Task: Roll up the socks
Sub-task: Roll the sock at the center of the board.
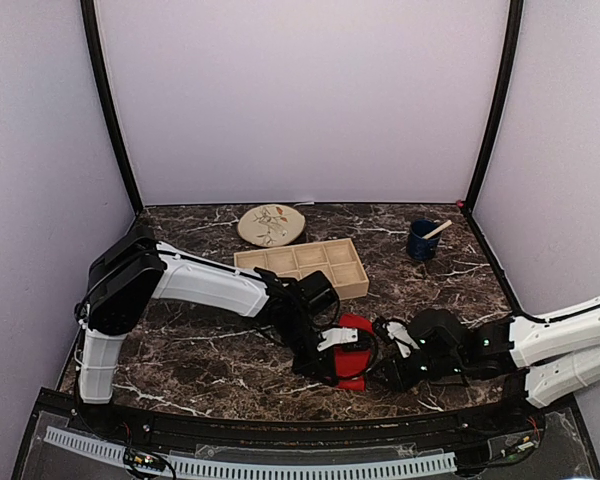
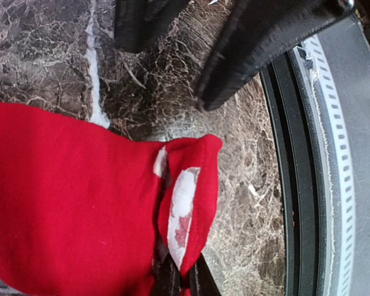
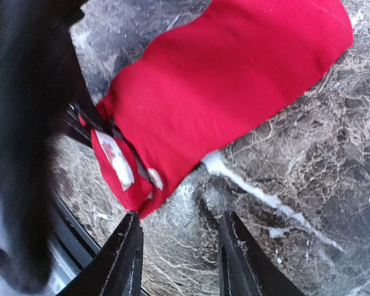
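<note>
1. Your left gripper (image 2: 180, 274) comes in from the left. Its fingers are together, clamped on the near end of the sock (image 3: 222, 92), where the folded edge shows a white patch.
2. The sock lies flat on the tabletop (image 1: 200, 350) between your 2 grippers. Its long axis runs from the pinched end, close to the near rail, away toward the wooden tray (image 1: 305, 262). Only 1 red piece can be made out, and you cannot tell whether a 2nd sock lies under it.
3. Your right gripper (image 3: 180, 219) comes in from the right. Its fingers are apart and hold nothing. They straddle bare marble just beside the pinched corner, with the rest of the sock stretching away ahead of them. 1 fingertip sits very close to the hem, but the right wrist view is too tight to tell whether it touches.
4. The coming move likely turns on that layout:
   - The left fingers already own the near end, so the roll should run along the long axis, from that end toward the far one.
   - The right fingers are off the cloth on its right side. You would probably have to bring them left over the fabric before they can help turn it.
   - The 2 sets of fingers stand close together at that corner, so a clash is the likely risk.
</note>
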Available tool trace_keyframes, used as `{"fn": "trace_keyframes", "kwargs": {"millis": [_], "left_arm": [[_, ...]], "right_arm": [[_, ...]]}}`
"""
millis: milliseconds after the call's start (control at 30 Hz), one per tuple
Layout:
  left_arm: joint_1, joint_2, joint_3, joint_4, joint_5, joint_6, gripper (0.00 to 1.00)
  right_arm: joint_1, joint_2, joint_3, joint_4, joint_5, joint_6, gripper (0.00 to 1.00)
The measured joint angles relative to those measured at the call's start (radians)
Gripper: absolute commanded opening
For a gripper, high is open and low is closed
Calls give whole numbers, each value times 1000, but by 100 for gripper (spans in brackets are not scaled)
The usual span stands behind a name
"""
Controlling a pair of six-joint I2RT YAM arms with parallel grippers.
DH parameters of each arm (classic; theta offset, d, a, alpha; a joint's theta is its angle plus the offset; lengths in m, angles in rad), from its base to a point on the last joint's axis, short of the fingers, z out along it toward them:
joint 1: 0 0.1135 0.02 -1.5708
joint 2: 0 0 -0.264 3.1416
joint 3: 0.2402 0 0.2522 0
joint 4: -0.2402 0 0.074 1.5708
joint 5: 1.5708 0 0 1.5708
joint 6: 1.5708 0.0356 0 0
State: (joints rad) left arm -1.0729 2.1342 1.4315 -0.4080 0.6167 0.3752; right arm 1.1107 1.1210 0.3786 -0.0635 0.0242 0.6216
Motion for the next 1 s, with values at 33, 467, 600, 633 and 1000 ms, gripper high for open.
{"fn": "trace_keyframes", "kwargs": {"millis": [33, 467, 600, 633, 1000], "left_arm": [[5, 6, 8, -10, 16, -2, 0], [44, 62, 59, -97, 155, -13, 0], [45, 78, 76, -124, 181, -13, 0], [45, 82, 80, -129, 186, -13, 0], [56, 108, 111, -172, 224, -11, 0]], "right_arm": [[21, 0, 0, -5, 26, -4, 38], [197, 50, 41, -36, 242, -84, 38], [250, 87, 81, -42, 276, -124, 37], [259, 97, 91, -42, 281, -133, 37], [324, 217, 157, -45, 314, -221, 38]]}}
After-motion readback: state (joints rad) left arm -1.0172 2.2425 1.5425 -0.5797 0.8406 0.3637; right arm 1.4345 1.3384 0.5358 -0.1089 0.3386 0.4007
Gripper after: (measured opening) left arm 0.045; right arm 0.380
